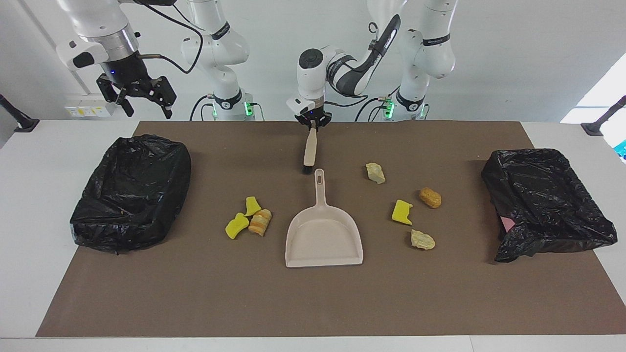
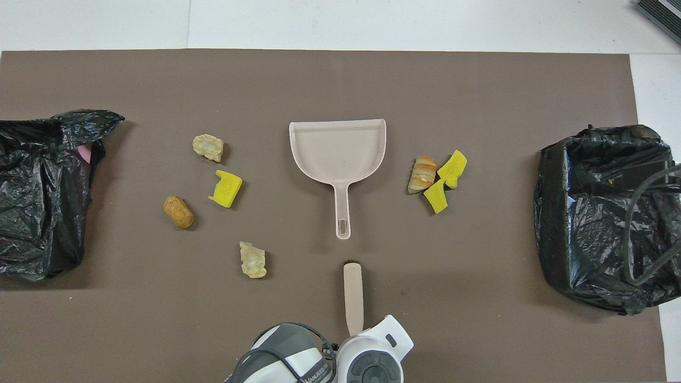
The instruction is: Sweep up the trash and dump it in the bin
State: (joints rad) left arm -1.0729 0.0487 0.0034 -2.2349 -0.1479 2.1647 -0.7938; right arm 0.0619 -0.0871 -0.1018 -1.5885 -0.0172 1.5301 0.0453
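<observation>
My left gripper (image 1: 313,124) is shut on the end of a beige brush (image 1: 310,146), whose dark bristle tip (image 1: 307,169) points down at the mat, just nearer the robots than the dustpan's handle. The beige dustpan (image 1: 323,234) lies flat mid-mat and is empty. Three scraps lie beside it toward the right arm's end: two yellow sponge pieces (image 1: 252,205) (image 1: 236,226) and a bread lump (image 1: 260,222). Toward the left arm's end lie a beige lump (image 1: 375,173), an orange lump (image 1: 430,197), a yellow sponge (image 1: 402,212) and another beige lump (image 1: 422,239). My right gripper (image 1: 139,98) is open and raised over the right arm's end, waiting.
A bin lined with a black bag (image 1: 132,190) stands at the right arm's end of the brown mat (image 1: 313,303). A second black-bagged bin (image 1: 543,200) stands at the left arm's end. In the overhead view the brush (image 2: 353,292) points at the dustpan (image 2: 338,149).
</observation>
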